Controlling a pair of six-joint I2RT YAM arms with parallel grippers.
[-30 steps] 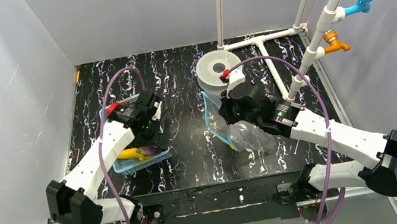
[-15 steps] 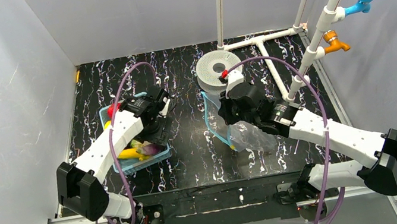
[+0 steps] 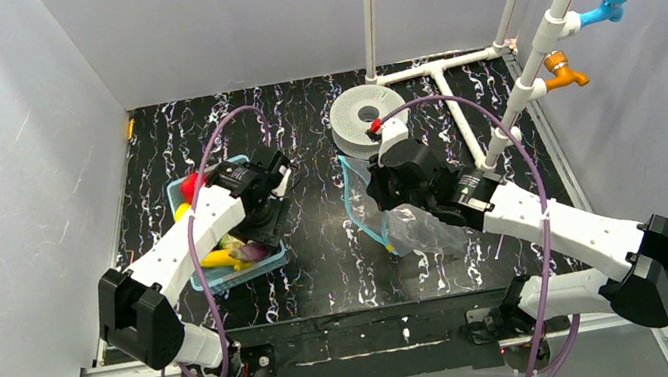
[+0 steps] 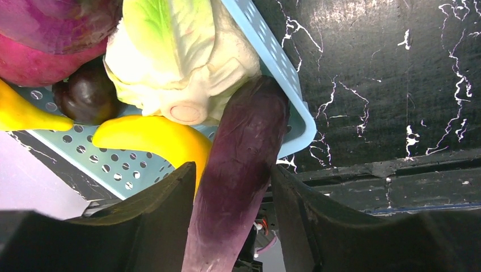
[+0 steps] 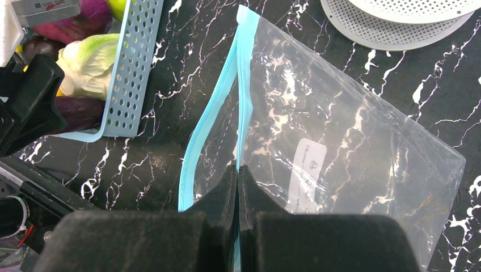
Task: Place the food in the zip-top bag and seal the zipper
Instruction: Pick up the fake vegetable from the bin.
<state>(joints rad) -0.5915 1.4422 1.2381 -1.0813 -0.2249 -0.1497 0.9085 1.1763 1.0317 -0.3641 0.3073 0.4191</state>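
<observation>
Black marbled tabletop (image 3: pixel 301 133) is being worked: at a corner of the perforated basket (image 4: pixel 272 56), the glossy eggplant (image 4: pixel 244 147) is being clasped by the left end effector (image 4: pixel 233 226), long axis along its fingers (image 4: pixel 159 226). Right of the basket, the zipper (image 5: pixel 244 85) of the crinkly zip-top bag (image 5: pixel 351 141) is being pinched by the closed right end effector (image 5: pixel 238 187).

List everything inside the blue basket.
Visible in the basket: cabbage, eggplant between the left claw's fingers, banana, another yellow piece, a dark round fruit, and a red-purple piece. Anything beneath the cabbage is covered.
</observation>
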